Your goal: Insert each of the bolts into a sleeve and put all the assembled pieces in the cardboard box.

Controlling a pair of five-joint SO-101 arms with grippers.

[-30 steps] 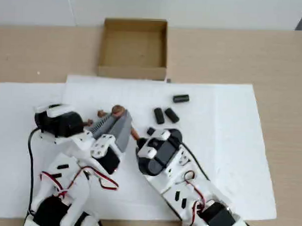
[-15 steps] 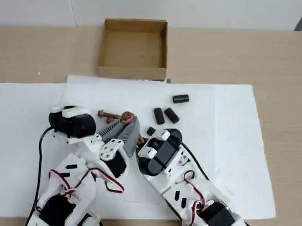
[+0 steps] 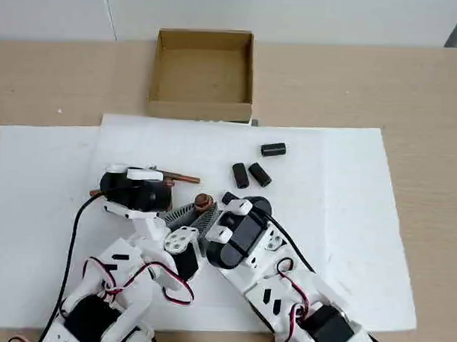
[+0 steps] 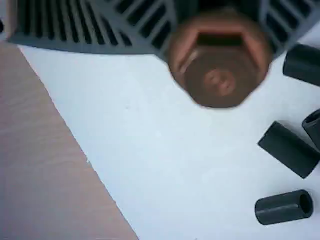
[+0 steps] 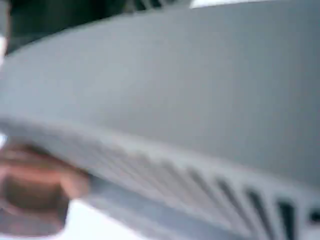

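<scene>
Left tool (image 3: 199, 210) has swung right over the last second, pinching a copper bolt (image 3: 204, 201). It's now right up against the right tool (image 3: 227, 202), and I can't tell if that one's spread or pressed together. My guess is it's lining up to meet a sleeve. A second bolt (image 3: 180, 177) lies on the paper (image 3: 347, 220) just behind. Three loose sleeves (image 3: 241, 175) sit farther out, and the cardboard box (image 3: 201, 108) beyond has nothing assembled inside. No readable writing anywhere.

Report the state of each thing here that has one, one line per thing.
cardboard box, open, empty.
held bolt, clamped in the left tool.
left tool, shut on the held bolt.
other bolt, lying loose on the paper.
sleeves, lying loose on the paper.
</scene>
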